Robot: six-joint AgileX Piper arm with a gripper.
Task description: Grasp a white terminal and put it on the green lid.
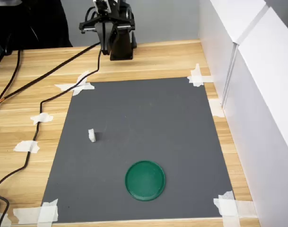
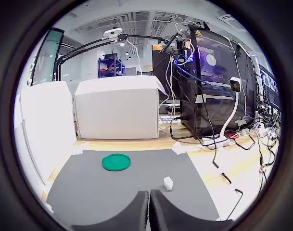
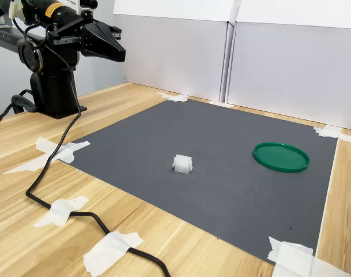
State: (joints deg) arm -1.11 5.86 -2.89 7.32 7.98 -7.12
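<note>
A small white terminal point(image 1: 91, 135) point(image 3: 182, 164) point(image 2: 168, 183) rests on the grey mat, toward the first exterior view's left. The flat round green lid point(image 1: 145, 180) point(image 3: 280, 157) point(image 2: 116, 162) lies on the same mat with nothing on it, well apart from the terminal. My gripper point(image 3: 119, 52) point(image 1: 105, 50) point(image 2: 148, 204) hangs high in the air close to the arm's base, beyond the mat's far edge in the first exterior view. Its two fingers are pressed together with nothing between them. It is far from both objects.
The grey mat point(image 1: 148, 118) is taped at its corners to a wooden table. A black cable point(image 1: 37, 127) runs along the first exterior view's left side. White walls point(image 1: 257, 94) stand along the first exterior view's right. The arm's base point(image 3: 54, 86) stands behind the mat.
</note>
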